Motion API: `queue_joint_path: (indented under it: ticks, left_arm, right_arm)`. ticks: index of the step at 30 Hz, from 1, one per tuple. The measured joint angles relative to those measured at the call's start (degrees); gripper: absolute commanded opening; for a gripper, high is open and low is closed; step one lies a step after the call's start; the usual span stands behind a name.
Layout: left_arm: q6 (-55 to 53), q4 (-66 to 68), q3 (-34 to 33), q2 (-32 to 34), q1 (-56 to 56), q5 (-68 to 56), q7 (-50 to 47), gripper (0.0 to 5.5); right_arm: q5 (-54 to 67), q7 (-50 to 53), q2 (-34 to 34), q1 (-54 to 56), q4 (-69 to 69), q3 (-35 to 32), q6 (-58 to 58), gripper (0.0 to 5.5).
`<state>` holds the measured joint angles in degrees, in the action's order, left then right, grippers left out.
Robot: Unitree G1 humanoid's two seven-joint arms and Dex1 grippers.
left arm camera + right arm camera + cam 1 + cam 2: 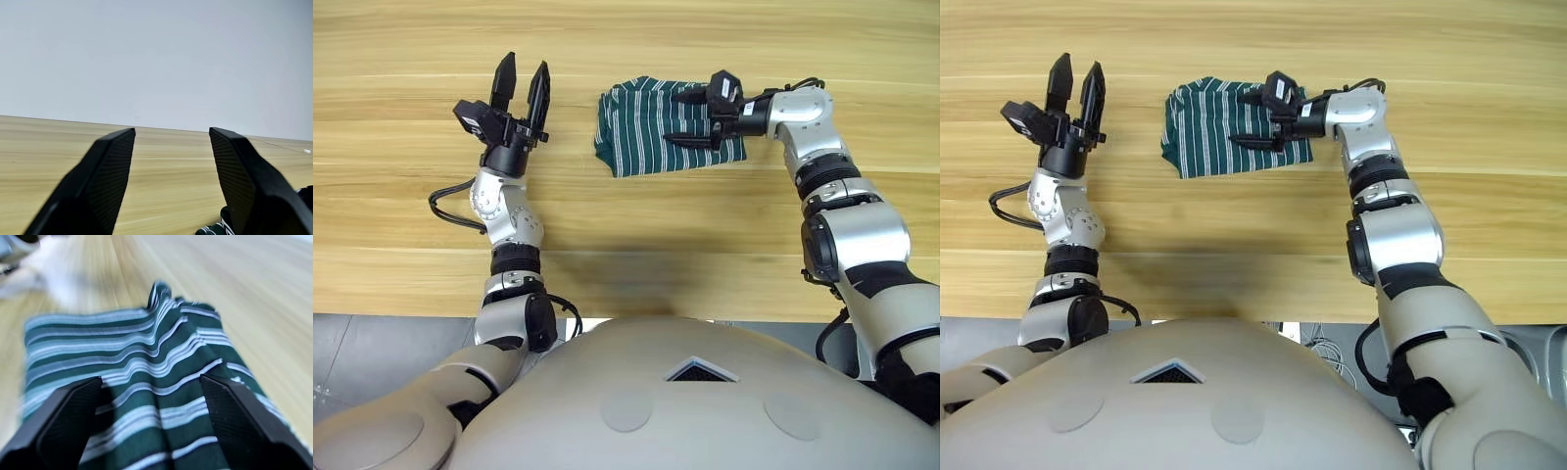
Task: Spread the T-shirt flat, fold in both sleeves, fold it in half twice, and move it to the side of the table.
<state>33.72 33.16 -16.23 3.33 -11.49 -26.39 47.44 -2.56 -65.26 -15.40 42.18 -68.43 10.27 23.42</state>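
Note:
The T-shirt (641,127), dark green with white stripes, lies folded into a small rectangle on the wooden table (636,225). My right gripper (688,118) is open over the shirt's right half, its two fingers resting on or just above the cloth. In the right wrist view the striped T-shirt (146,377) lies under and ahead of both black fingers (63,421). My left gripper (524,86) is raised to the left of the shirt, open, fingers pointing away from me, with nothing between them. A corner of the shirt (215,228) shows in the left wrist view.
Bare wooden table surface stretches to the left, right and far side of the shirt. The table's near edge (431,315) runs just in front of my torso, with grey floor beyond it.

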Motion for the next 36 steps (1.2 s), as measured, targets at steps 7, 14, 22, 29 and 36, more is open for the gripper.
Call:
queue_joint_path:
  ticks: [7, 14, 22, 29, 36]
  left_arm:
    - [-0.9, 1.2, 0.3, 0.0, -0.3, 0.0, -0.2, 2.68]
    - [-0.4, 0.8, -0.5, 0.3, 0.0, -0.6, -0.7, 2.68]
    - [1.8, 0.7, -1.9, 0.0, 2.6, -0.9, -2.4, 2.68]
    - [4.2, 7.8, -2.3, 1.7, -0.6, 1.9, -6.2, 2.68]
    - [10.5, 21.7, 0.8, 7.3, -8.9, 17.9, -23.8, 2.68]
  right_arm:
    - [-2.4, 9.6, 0.9, 1.1, -5.2, 0.3, -0.8, 3.73]
    - [3.1, 35.3, -9.8, -3.7, -7.7, -13.4, -7.0, 3.73]
    - [9.3, 57.1, -23.2, -18.0, -7.7, -28.0, -8.9, 3.73]
    - [4.9, 56.0, -17.9, -13.6, -7.1, -25.7, 6.2, 3.73]
    - [2.2, 57.9, -0.7, -4.9, -2.9, -21.3, 21.7, 3.73]
